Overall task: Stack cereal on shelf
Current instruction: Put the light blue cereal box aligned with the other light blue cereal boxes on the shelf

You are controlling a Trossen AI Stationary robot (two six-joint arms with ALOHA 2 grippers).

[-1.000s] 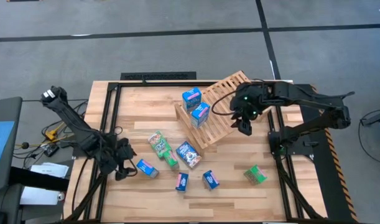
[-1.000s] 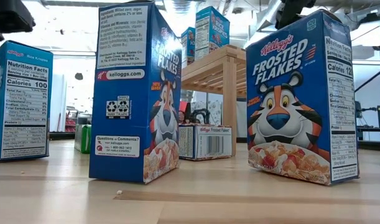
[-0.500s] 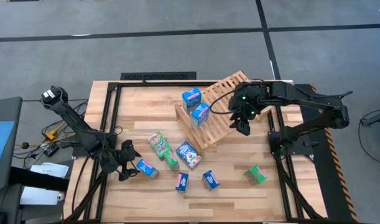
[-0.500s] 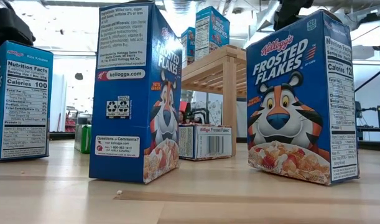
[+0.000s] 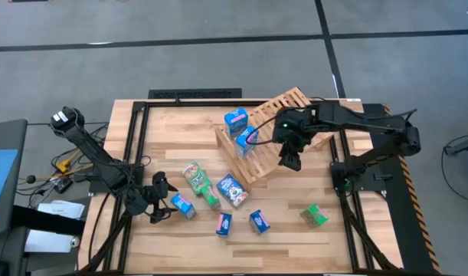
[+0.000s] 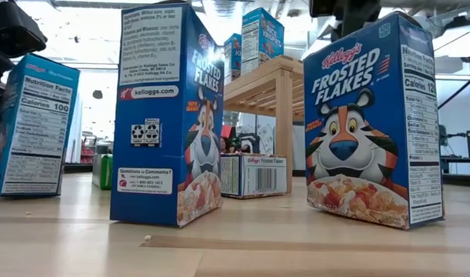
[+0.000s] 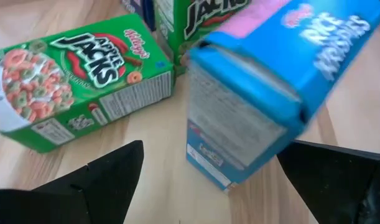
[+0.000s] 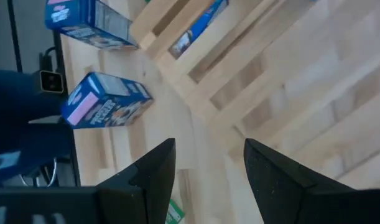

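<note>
Shelf (image 5: 276, 138): slatted wood rack, centre-right of the high view, tilted. Two blue boxes (image 5: 241, 130) stand at its upper-left end, one behind the other.

Loose cereal, high view, lower centre: Rice Krispies box (image 5: 181, 206) at lower left; green Apple Jacks box (image 5: 194, 175); Frosted Flakes box (image 5: 232, 189); two small blue boxes (image 5: 241, 222) below it; a green box (image 5: 315, 216) apart at lower right.

Left gripper (image 5: 161, 199): lower left of the high view, low over the table, fingers spread wide. In the left wrist view the Rice Krispies box (image 7: 270, 81) sits between the two dark fingers (image 7: 109, 171), tipped off upright, not yet clamped. Apple Jacks (image 7: 78, 81) lies flat just beyond it.

Right gripper (image 5: 289, 156): over the shelf's lower right part, fingers part-open, holding nothing; bare tabletop shows between them in the right wrist view (image 8: 205, 165).

Step in hand, as judged: the left arm picking up the Rice Krispies box; two boxes shelved, most still on the table.

Next move calls for: centring the fingers across the box's narrow faces, closing without toppling it further, then lifting clear of the neighbouring Apple Jacks toward the shelf.
</note>
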